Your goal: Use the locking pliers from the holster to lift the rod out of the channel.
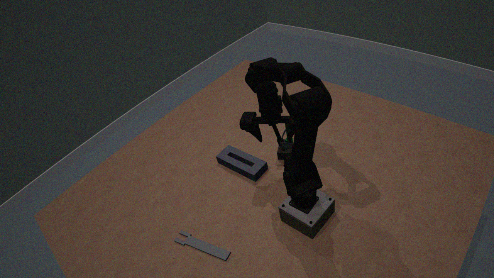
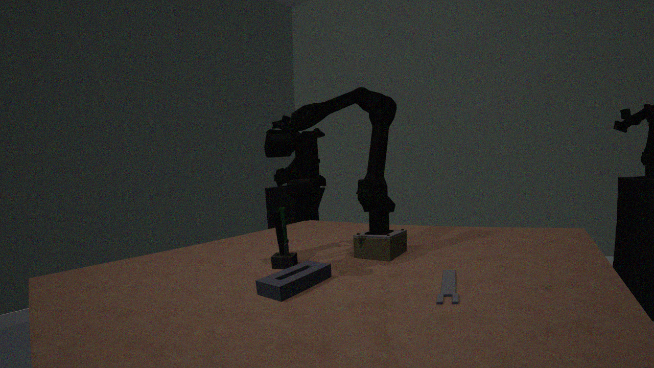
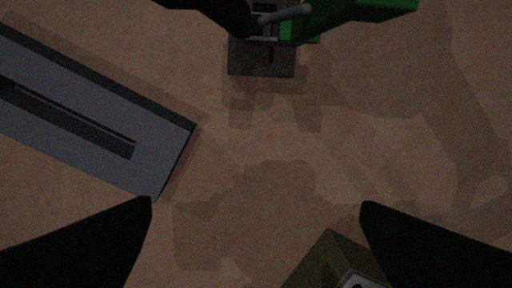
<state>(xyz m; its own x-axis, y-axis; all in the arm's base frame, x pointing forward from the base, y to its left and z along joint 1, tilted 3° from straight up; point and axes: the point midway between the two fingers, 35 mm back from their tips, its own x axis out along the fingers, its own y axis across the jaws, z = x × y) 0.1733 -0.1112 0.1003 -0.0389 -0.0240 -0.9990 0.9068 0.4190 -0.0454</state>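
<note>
Block [image 3: 168,144] cut off, pliers' handles [image 3: 380,10] cropped

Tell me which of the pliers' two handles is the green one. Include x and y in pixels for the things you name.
The green handle [image 2: 284,227] [image 3: 340,18] is the right-hand one in the exterior and wrist views; the other, on the left, is black.

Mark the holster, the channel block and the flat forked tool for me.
Holster [image 1: 285,154] [image 2: 283,261] [image 3: 262,66]: top, exterior, wrist; on its blocky body.
Channel block [image 1: 256,168] [image 2: 270,280] [image 3: 156,160]: top, exterior, wrist; top face, beyond the slot's end.
Flat forked tool [image 1: 208,247] [image 2: 448,282]: top, exterior; on its shank.
</note>
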